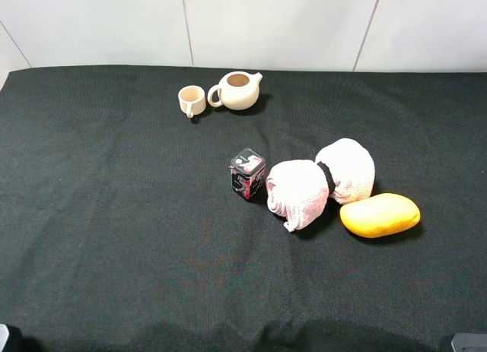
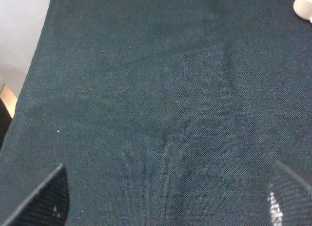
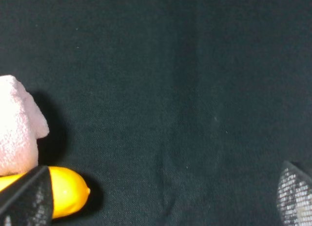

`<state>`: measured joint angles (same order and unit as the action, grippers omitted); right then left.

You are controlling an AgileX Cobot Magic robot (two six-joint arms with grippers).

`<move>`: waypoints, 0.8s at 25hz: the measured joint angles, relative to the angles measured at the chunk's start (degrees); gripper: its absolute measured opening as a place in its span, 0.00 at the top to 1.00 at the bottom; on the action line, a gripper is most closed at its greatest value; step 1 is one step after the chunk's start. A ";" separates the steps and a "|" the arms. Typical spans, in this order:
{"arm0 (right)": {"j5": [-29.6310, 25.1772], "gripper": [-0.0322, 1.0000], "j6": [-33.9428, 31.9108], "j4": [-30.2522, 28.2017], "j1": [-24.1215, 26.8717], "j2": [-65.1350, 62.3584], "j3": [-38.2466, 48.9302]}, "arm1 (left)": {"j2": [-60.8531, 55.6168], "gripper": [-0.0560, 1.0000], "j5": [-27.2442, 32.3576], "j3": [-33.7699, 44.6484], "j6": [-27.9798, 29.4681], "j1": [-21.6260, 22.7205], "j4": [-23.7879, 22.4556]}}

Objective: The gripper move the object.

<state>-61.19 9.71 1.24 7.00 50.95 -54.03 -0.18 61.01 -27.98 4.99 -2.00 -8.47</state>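
The object [image 1: 248,173], a small black tin box with a pink and white pattern, stands near the middle of the dark cloth, just left of the pink towels. It shows in neither wrist view. My left gripper [image 2: 165,200] is open, its two fingers wide apart over bare cloth with nothing between them. My right gripper [image 3: 161,200] is open too, over bare cloth, with the mango [image 3: 68,189] beside one fingertip [image 3: 27,199]. In the exterior high view only small corners of the arms show at the bottom edge, far from the box.
Two rolled pink towels [image 1: 319,183] lie right of the box, and a yellow mango [image 1: 380,215] lies beside them. A cream teapot [image 1: 237,90] and cup [image 1: 191,101] stand at the back. The cloth's left edge [image 2: 29,84] shows in the left wrist view.
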 joint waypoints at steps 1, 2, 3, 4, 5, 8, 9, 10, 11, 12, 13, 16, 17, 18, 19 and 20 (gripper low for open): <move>0.05 0.30 -0.42 -0.27 0.00 -1.87 1.34 | 0.00 0.14 0.00 0.00 0.00 0.00 0.00; 0.11 0.30 -0.83 -0.36 0.00 -4.13 2.46 | 0.00 0.14 0.00 0.00 0.00 0.00 0.00; 0.11 0.30 -1.35 -0.49 0.00 -6.34 3.81 | 0.00 0.14 0.00 0.00 0.00 0.00 0.00; 0.11 0.30 -1.77 -0.62 0.00 -8.55 5.17 | 0.00 0.14 0.00 0.00 0.00 0.00 0.00; 0.06 0.30 -2.26 -0.76 0.00 -10.44 6.57 | 0.00 0.14 0.00 0.00 0.00 0.00 0.00; -0.42 0.30 -3.61 -0.76 0.00 -16.83 10.54 | 0.00 0.14 0.00 0.00 0.00 0.00 0.00; -0.56 0.30 -4.01 -0.76 0.00 -18.99 11.68 | 0.00 0.14 0.00 0.00 0.00 0.00 0.00; -0.66 0.30 -4.30 -0.76 0.00 -21.09 13.02 | 0.00 0.14 0.00 0.00 0.00 0.00 0.00; -0.71 0.30 -4.52 -0.76 0.00 -23.03 14.28 | 0.00 0.14 0.00 0.00 0.00 0.00 0.00; -0.78 0.30 -4.59 -0.76 0.00 -24.54 15.45 | 0.00 0.14 0.00 0.00 0.00 0.00 0.00; -0.99 0.30 -4.65 -0.76 0.00 -26.20 16.38 | 0.00 0.14 0.00 0.00 0.00 0.00 0.00; -1.78 0.30 -4.65 -0.76 0.00 -30.23 19.16 | 0.00 0.14 0.00 0.00 0.00 0.00 0.00; -1.89 0.30 -4.65 -0.63 0.00 -31.46 19.91 | 0.00 0.14 0.00 0.00 0.00 0.00 0.00; -2.05 0.30 -4.65 -0.45 0.00 -32.59 20.56 | 0.00 0.14 0.00 0.00 0.00 0.00 0.00; -2.12 0.30 -4.65 -0.18 0.00 -33.46 21.16 | 0.00 0.14 0.00 0.00 0.00 0.00 0.00; -2.29 0.30 -4.65 0.07 0.00 -34.45 21.68 | 0.00 0.14 0.00 0.00 0.00 0.00 0.00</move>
<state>-63.48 5.06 1.30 7.00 16.50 -32.35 -0.18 61.01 -27.98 4.99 -2.00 -8.47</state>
